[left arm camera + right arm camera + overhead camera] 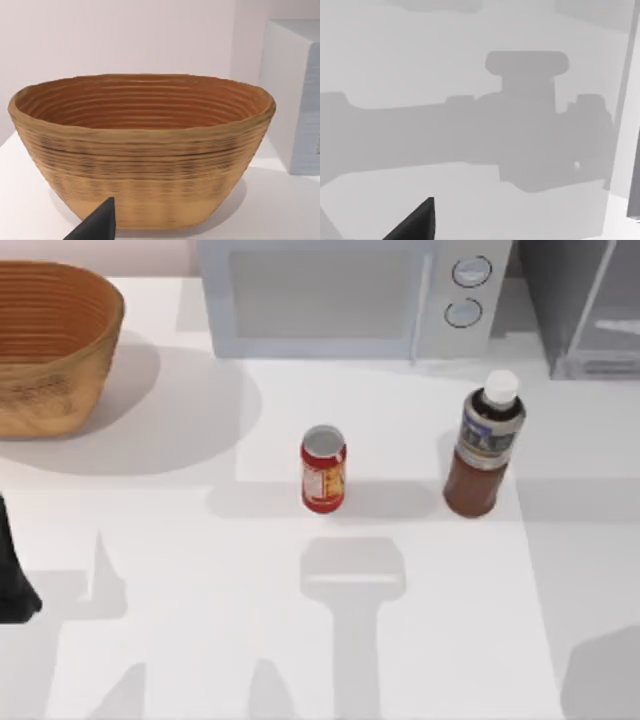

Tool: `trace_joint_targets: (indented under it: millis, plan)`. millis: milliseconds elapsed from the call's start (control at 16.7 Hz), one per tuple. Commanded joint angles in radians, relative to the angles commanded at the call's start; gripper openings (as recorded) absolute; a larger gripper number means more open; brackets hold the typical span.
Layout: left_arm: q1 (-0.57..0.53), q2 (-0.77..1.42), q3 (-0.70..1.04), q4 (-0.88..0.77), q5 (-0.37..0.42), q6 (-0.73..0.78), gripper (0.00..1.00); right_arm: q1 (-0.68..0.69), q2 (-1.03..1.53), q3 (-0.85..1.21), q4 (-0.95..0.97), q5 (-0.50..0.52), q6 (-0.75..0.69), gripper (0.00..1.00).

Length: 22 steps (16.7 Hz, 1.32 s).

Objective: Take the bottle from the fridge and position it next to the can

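Observation:
The bottle (484, 445) stands upright on the white table, dark reddish-brown with a white cap and a grey-blue band. To its left, a clear gap away, stands the shorter red can (323, 470) with a silver top. The grey fridge (590, 310) is at the back right corner, behind the bottle. My left arm (15, 580) is parked at the table's left edge; a dark part of my left gripper (97, 222) shows before the basket. A dark part of my right gripper (415, 222) hangs over bare table with an arm's shadow on it. Nothing is held.
A white microwave (350, 295) with two round knobs stands at the back middle. A woven basket (50, 345) sits at the back left, also seen close up as the basket (145, 150) in the left wrist view.

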Motion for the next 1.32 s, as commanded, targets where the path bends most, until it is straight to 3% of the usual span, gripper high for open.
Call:
trace_joint_targets:
  millis: [300, 540, 1020, 1320]
  plan:
    - [0.000, 0.000, 0.000, 0.000, 0.000, 0.000, 1.00, -0.410, 0.476, 0.131, -0.032, -0.170, -0.437, 1.00]
    - [0.000, 0.000, 0.000, 0.000, 0.000, 0.000, 1.00, -0.584, 0.682, 0.189, -0.052, -0.246, -0.601, 1.00]
    - [0.000, 0.000, 0.000, 0.000, 0.000, 0.000, 1.00, -0.614, 0.727, 0.202, -0.057, -0.262, -0.627, 1.00]
    - [0.000, 0.000, 0.000, 0.000, 0.000, 0.000, 1.00, -0.515, 0.733, 0.200, 0.081, -0.245, -0.472, 1.00]
